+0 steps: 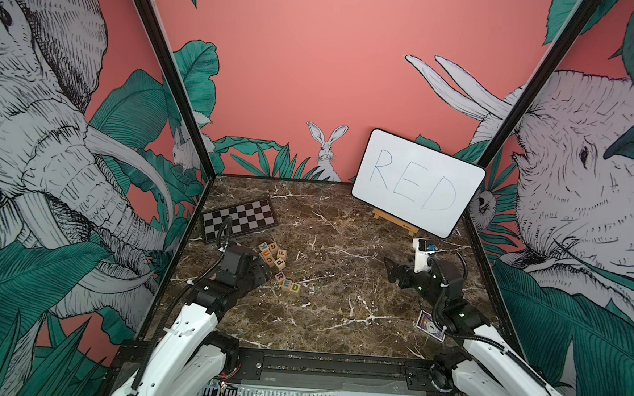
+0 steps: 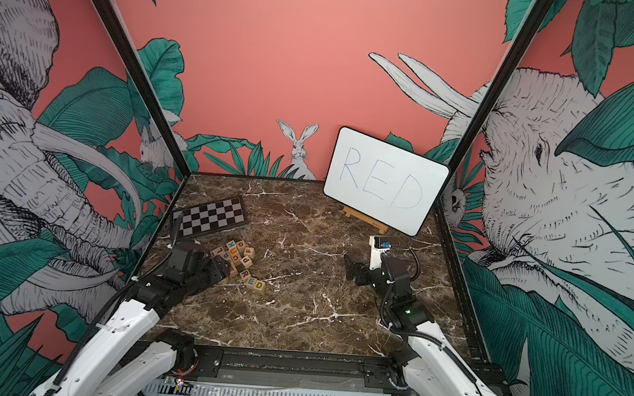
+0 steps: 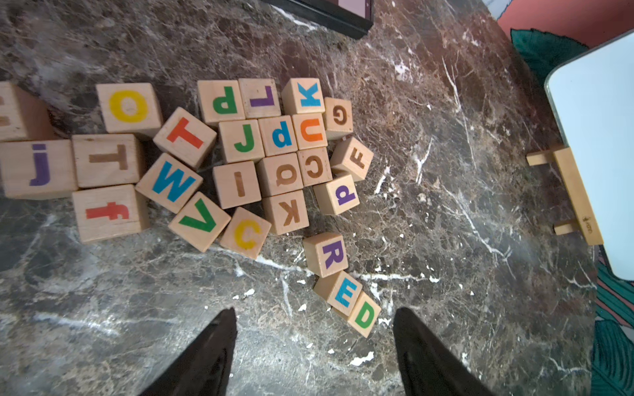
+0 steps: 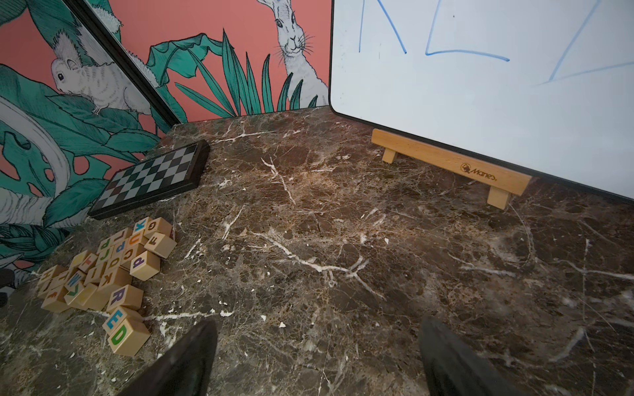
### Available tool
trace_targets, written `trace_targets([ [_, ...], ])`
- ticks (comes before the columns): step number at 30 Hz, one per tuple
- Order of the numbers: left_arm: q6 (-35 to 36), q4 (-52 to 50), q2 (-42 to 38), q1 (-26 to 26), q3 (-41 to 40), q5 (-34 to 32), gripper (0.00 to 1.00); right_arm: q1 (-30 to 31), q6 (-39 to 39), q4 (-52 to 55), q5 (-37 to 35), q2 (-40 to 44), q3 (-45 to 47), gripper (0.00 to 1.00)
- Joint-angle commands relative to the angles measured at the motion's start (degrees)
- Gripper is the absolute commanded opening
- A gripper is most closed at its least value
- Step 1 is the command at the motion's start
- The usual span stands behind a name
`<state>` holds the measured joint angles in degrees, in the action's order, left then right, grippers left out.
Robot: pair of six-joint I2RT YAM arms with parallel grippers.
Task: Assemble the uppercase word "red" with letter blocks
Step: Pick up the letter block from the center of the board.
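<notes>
The letter blocks R (image 3: 327, 253), E (image 3: 341, 291) and D (image 3: 364, 314) lie touching in a slanted row on the marble, spelling the uppercase word "red" (image 1: 287, 283) (image 2: 252, 280) just below the pile of other cubes. The row also shows in the right wrist view (image 4: 118, 317). My left gripper (image 3: 315, 312) (image 1: 264, 270) hovers open close beside the row, with nothing between its fingers and the D block near one fingertip (image 3: 403, 319). My right gripper (image 4: 318, 320) (image 1: 390, 267) is open and empty over bare marble on the right side.
A pile of other letter cubes (image 1: 272, 254) (image 3: 240, 154) lies by the left arm. A folded chessboard (image 1: 238, 218) sits at the back left. A whiteboard (image 1: 418, 182) reading RED rests on a wooden easel (image 4: 449, 164) at the back right. A card (image 1: 430, 326) lies under the right arm.
</notes>
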<state>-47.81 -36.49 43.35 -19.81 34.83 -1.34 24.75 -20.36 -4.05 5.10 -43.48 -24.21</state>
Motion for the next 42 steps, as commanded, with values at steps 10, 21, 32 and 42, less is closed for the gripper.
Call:
trace_targets([
  [10, 5.97, 3.39, 4.33, -0.14, 1.47, 8.94, 0.72, 0.23, -0.52, -3.13, -1.48, 1.21, 0.92, 0.92],
  [21, -2.77, 4.79, 1.6, -0.14, -1.34, 3.02, 0.71, 0.28, -0.64, -2.42, -2.09, 0.86, 0.51, 0.92],
  [32, -23.99, 13.52, 8.69, -5.92, -5.37, 0.33, 0.61, 0.26, -0.99, -3.13, -2.91, -0.61, 0.73, 0.92],
  [42, -28.11, 15.31, 17.77, -6.88, -3.19, -2.02, 0.61, 0.22, -1.02, -2.41, -2.81, -1.16, 0.25, 0.92],
])
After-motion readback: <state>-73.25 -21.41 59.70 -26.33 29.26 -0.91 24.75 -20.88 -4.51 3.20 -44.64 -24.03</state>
